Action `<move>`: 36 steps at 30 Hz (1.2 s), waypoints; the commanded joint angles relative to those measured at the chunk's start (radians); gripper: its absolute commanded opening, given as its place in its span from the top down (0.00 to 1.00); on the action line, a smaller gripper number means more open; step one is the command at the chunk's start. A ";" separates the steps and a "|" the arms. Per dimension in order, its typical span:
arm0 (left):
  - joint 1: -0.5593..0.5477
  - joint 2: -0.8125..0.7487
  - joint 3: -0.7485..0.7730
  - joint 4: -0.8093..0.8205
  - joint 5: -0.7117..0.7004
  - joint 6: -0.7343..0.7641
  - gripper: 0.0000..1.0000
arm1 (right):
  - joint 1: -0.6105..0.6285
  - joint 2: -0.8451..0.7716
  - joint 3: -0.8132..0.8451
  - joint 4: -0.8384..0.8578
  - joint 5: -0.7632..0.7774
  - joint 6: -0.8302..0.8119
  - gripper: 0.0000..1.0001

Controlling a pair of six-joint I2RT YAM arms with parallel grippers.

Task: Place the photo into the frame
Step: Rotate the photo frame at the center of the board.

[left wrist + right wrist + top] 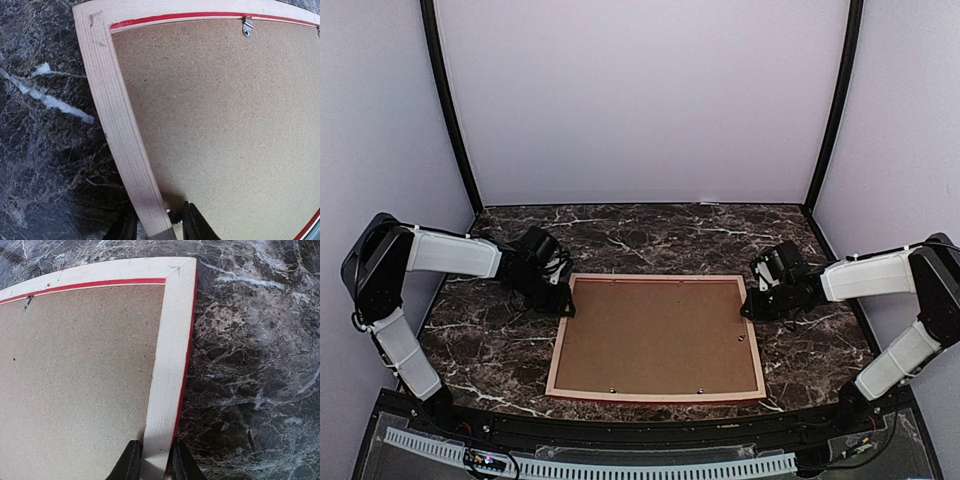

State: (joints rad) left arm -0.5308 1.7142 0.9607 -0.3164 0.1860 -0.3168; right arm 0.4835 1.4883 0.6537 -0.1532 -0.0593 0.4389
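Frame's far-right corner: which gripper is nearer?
Right. The right gripper has its jaws around the right rail of the frame, just short of that corner. The left gripper straddles the opposite rail, across the whole backing board.

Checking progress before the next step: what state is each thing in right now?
frame: face down, flat on the table.
backing board: seated inside the frame.
left gripper: astride the left rail, grip unclear.
right gripper: shut on the right rail.
photo: not visible.
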 commanded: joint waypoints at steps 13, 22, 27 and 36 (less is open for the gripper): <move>0.037 -0.094 -0.034 0.027 0.137 -0.035 0.49 | -0.002 0.001 -0.037 0.004 -0.019 -0.011 0.79; 0.038 -0.131 -0.054 -0.023 0.073 -0.037 0.35 | -0.002 -0.013 -0.037 0.003 -0.017 -0.006 0.78; 0.037 -0.169 -0.111 -0.019 0.083 -0.048 0.35 | -0.002 -0.020 -0.028 -0.006 -0.015 -0.006 0.76; 0.033 -0.178 -0.184 0.038 0.161 -0.077 0.42 | -0.002 -0.011 -0.023 -0.004 -0.020 -0.002 0.75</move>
State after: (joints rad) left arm -0.4976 1.5639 0.8028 -0.3042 0.3031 -0.3763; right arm 0.4835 1.4826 0.6411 -0.1314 -0.0631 0.4427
